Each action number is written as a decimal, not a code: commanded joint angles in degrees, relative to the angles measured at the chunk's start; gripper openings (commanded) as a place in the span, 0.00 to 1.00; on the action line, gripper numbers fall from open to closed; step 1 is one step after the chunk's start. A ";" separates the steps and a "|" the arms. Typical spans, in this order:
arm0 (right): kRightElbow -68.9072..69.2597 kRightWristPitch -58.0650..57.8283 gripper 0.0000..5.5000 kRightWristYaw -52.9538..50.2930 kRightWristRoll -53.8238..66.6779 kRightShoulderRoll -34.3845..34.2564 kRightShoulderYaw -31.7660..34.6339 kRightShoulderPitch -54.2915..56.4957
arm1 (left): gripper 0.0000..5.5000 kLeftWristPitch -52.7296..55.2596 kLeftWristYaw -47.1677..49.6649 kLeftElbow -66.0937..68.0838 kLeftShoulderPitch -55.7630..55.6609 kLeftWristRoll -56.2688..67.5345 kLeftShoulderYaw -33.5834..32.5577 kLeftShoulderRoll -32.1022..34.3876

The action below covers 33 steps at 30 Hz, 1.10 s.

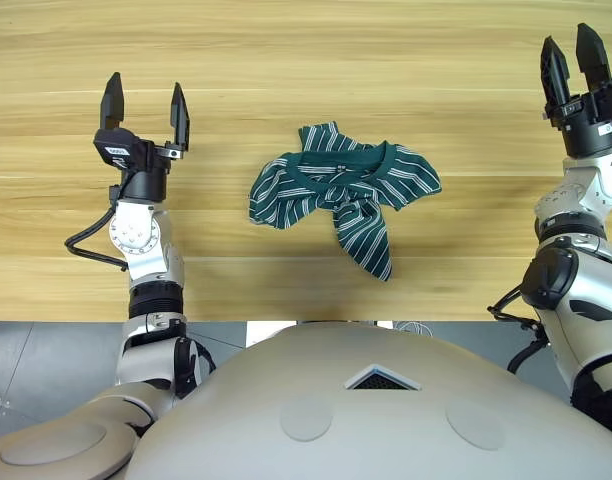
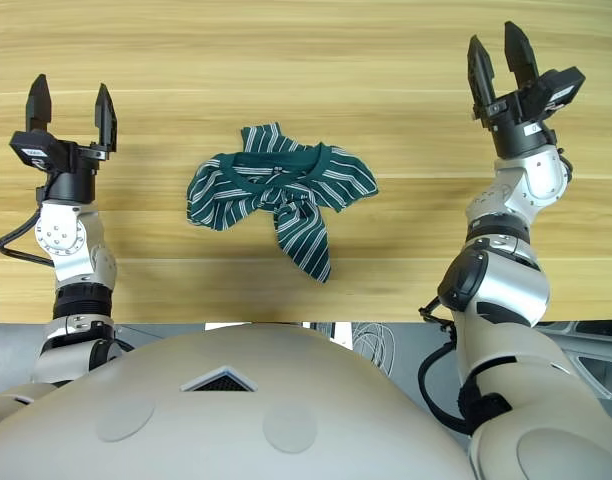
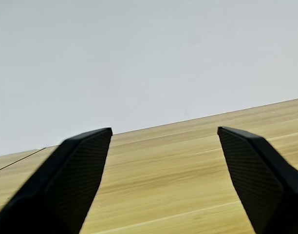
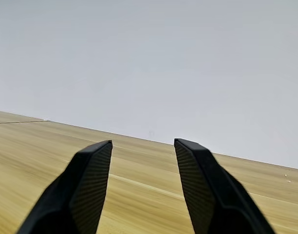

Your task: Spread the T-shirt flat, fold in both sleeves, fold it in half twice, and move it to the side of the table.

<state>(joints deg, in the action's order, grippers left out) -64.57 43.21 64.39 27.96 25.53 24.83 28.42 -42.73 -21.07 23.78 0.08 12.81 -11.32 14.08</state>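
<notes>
T-shirt: the green striped T-shirt [image 1: 341, 190] lies crumpled on the wooden table [image 1: 286, 60], in the gap between the two grippers and touched by neither.
Lie of the cloth: the bunch is longest side to side, along the line that joins the grippers. The collar [image 1: 338, 157] is on the far side, and a twisted end [image 1: 369, 240] trails toward the robot.
From the left gripper: the left gripper [image 1: 145, 100] has the shirt off to its inner side and a little nearer the robot than its fingertips. The shirt's near edge is close, though there is a clear strip of bare wood between.
From the right gripper: the right gripper [image 2: 494, 48] has the shirt on its inner side, well apart from it and markedly nearer the robot.
Nearer arm: the left, by my reading, so it has the shorter way to a first pinch.
Left arm pose: forearm up along the table, fingers [image 3: 76, 180] pointing away from the robot and spread wide, holding nothing.
Right arm pose: stretched further out and raised, fingers [image 4: 85, 190] pointing away and parted, less widely than the left, also holding nothing.
Step in hand: spreading flat has not begun. Each gripper would likely need to swing inward and draw back toward its own side of the bunch.
</notes>
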 commanded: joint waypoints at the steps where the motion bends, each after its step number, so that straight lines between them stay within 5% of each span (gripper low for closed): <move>1: -0.58 0.12 0.43 0.18 -0.75 -0.23 0.13 1.03 | 0.71 0.76 -0.50 -0.20 0.12 -0.68 0.29 0.69; 33: -4.33 3.72 0.43 -8.00 -4.86 -0.39 0.59 1.66 | 0.71 -0.60 1.45 1.26 -0.96 -1.23 -1.15 0.59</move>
<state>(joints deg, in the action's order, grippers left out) -68.66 46.49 56.90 23.75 25.30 25.52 28.69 -42.98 -19.82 24.58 -0.40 12.68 -12.40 14.08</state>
